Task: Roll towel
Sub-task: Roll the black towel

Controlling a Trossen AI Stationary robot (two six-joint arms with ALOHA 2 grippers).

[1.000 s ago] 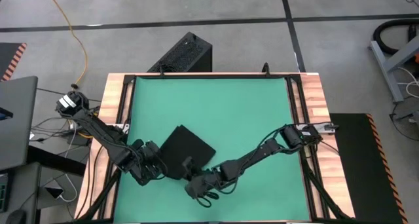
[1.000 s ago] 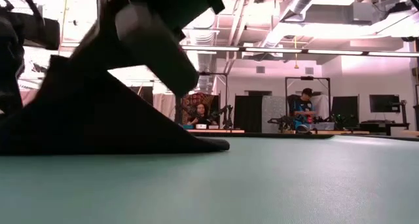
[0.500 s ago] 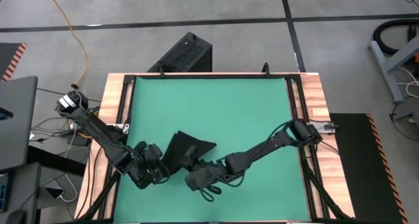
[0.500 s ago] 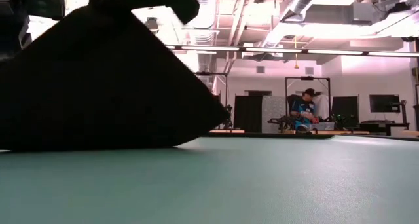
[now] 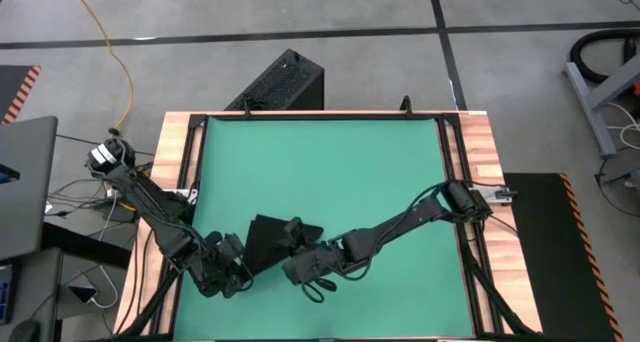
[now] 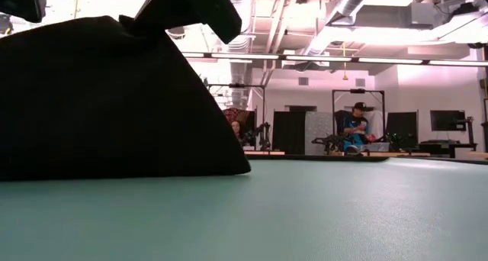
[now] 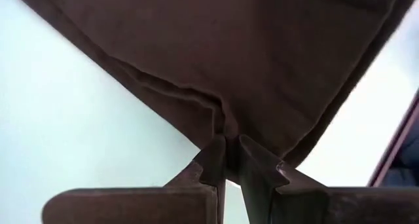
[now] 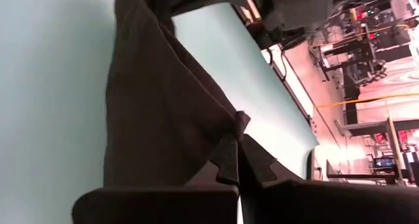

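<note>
Near the front of the green mat [image 5: 330, 162], the black towel [image 5: 268, 240] is being held up off the surface by both arms, its far edge trailing on the mat while the near part is rising into a tent shape. From the low view the towel [image 6: 107, 101] is looming as a dark slope with its lower edge lying along the mat.

On the left, the left gripper [image 7: 228, 160] is pinching a corner of the towel [image 7: 229, 60] with its fingers nearly together, the cloth fanning out beyond them. Just right of it, the right gripper [image 8: 237, 160] is clamping narrowly on another corner, the towel [image 8: 157, 112] hanging away in folds.

Beyond the bench [image 5: 478, 152], a black ribbed box [image 5: 280, 82] is sitting on the floor, and a seated person [image 6: 352, 127] is showing in the room behind.
</note>
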